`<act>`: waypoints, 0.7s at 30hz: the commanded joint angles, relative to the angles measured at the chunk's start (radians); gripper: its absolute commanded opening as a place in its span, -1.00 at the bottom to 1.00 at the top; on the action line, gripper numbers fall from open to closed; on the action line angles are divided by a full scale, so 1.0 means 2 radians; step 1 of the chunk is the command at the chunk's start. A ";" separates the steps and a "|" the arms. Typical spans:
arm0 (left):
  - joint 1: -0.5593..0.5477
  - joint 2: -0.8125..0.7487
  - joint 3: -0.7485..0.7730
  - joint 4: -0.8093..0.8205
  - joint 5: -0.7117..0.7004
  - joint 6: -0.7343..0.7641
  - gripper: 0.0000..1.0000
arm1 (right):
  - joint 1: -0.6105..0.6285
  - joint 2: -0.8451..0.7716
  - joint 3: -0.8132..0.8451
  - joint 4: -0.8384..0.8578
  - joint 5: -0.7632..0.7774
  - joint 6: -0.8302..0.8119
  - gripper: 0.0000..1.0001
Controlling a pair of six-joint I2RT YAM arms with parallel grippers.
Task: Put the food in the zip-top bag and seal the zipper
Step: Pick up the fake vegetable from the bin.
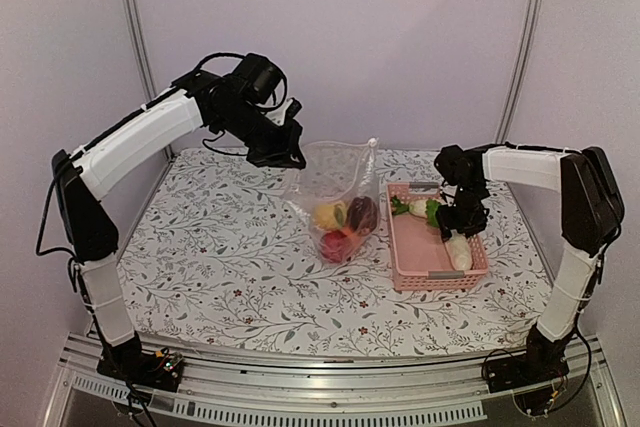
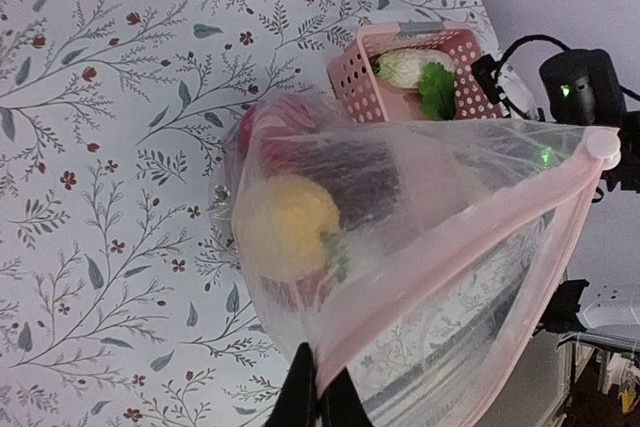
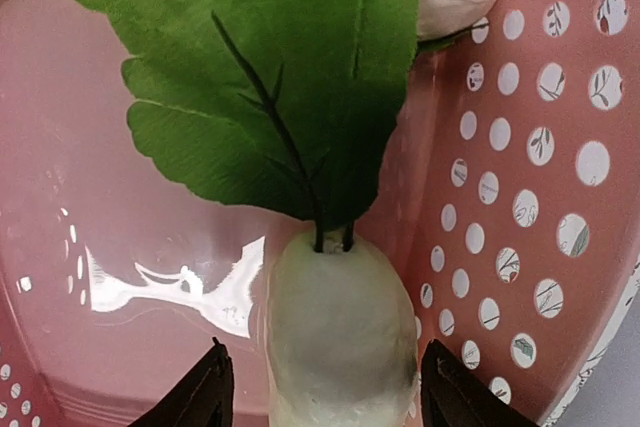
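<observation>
Zip-top bag point(image 1: 340, 182), holding yellow, red and dark purple food point(image 1: 330, 215), stands on the bench point(image 1: 220, 257); left fingers point(image 2: 298, 402) clamp shut on its zipper point(image 2: 470, 247). Right fingers point(image 3: 205, 397) stand open astride a white radish point(image 3: 340, 337) in the pink basket point(image 3: 520, 197).

This is a robotics test booth. Plain walls point(image 1: 400, 37) and metal posts point(image 1: 136, 37) enclose a cloth-covered counter point(image 1: 220, 267). Two arms point(image 1: 130, 142) are bolted to its aluminium rail point(image 1: 330, 392).
</observation>
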 commanded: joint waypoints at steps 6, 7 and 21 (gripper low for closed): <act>-0.002 -0.014 -0.007 0.014 0.008 0.000 -1.00 | 0.003 0.040 0.003 0.014 0.018 -0.010 0.23; -0.001 -0.013 -0.007 0.015 0.008 -0.001 -1.00 | 0.007 0.041 0.001 0.014 0.016 -0.009 0.22; -0.001 -0.006 -0.005 0.018 0.011 0.002 -1.00 | 0.037 -0.059 0.129 -0.015 -0.040 0.020 -0.28</act>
